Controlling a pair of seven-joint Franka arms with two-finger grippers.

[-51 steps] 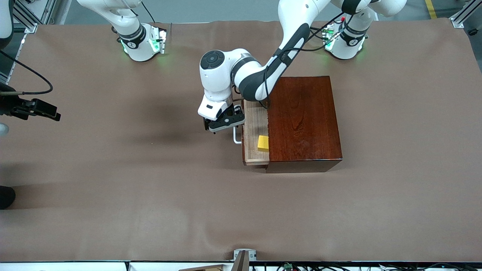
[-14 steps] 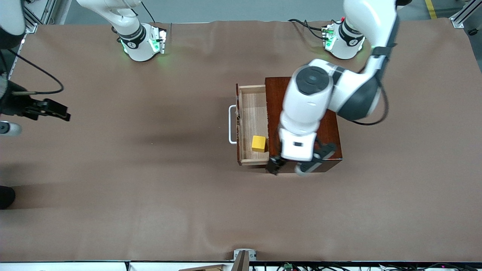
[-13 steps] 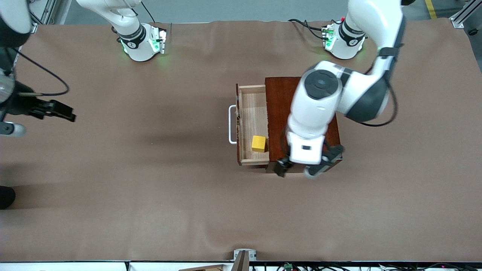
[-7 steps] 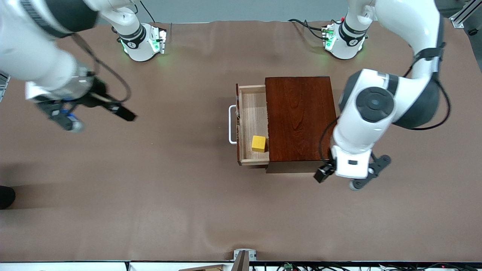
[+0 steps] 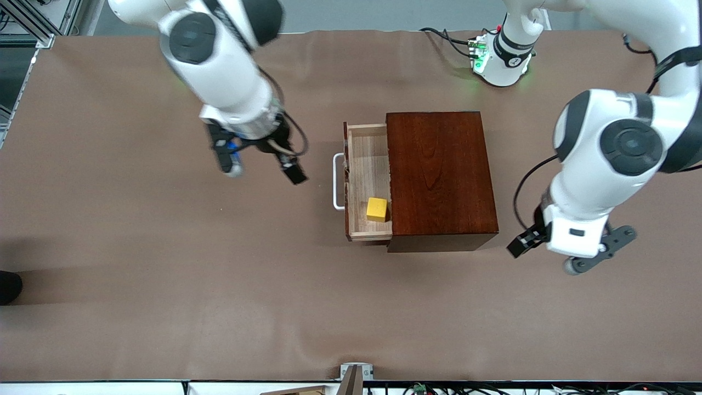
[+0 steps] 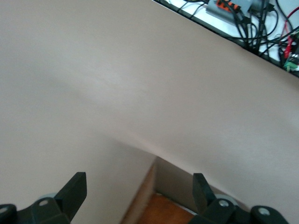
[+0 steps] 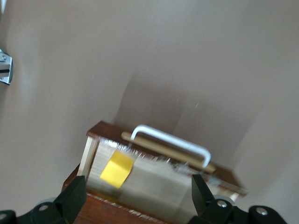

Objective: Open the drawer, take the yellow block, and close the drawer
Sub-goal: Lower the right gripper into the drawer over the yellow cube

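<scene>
One block waits: lower your open right hand (image 5: 258, 164) squarely over the yellow block (image 5: 377, 209), at the drawer's (image 5: 366, 159) six-o'clock corner. Left hand (image 5: 570, 255), also open, waits over the bench (image 5: 164, 285).

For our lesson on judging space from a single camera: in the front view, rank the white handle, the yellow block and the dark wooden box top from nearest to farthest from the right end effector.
1. White handle: on the drawer's front, facing the right end effector.
2. Yellow block: inside the open drawer, at its end nearer the camera.
3. Dark wooden box top: toward the left arm's end.
</scene>
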